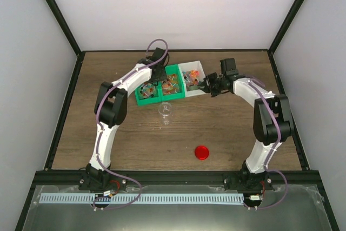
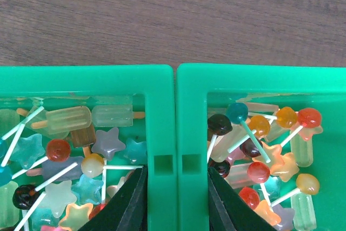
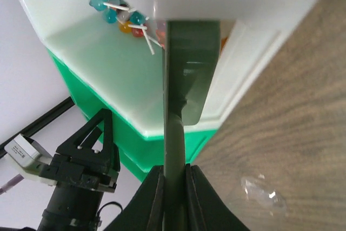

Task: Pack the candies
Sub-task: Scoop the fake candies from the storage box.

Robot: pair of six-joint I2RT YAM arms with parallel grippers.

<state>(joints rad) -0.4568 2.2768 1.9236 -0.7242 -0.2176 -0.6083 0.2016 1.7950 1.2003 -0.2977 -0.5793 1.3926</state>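
**Candies and bins.** The candies [image 2: 258, 171], which are lollipops, stars and ice-lolly shapes, lie in three open bins at the far middle of the bench [image 1: 227, 128]. Two green bins [image 2: 162, 79] stand side by side with their walls touching, and a white bin [image 3: 97, 63] sits just to their right.

**Left tool** [image 2: 176, 176]. One finger sits inside each green bin. The jaws are drawn in to a narrow gap, clamping the pair of touching walls between them.

**Right tool** [image 3: 174, 174]. The jaws are almost together, pinching the handle of a dark green scoop that reaches into the white bin. Candies show inside, beyond the grip.

**Other objects.** A small clear jar [image 1: 166, 111] rests on the bench just near of the green bins. A round red lid [image 1: 201, 152] lies nearer and to the right, well apart from the jar.
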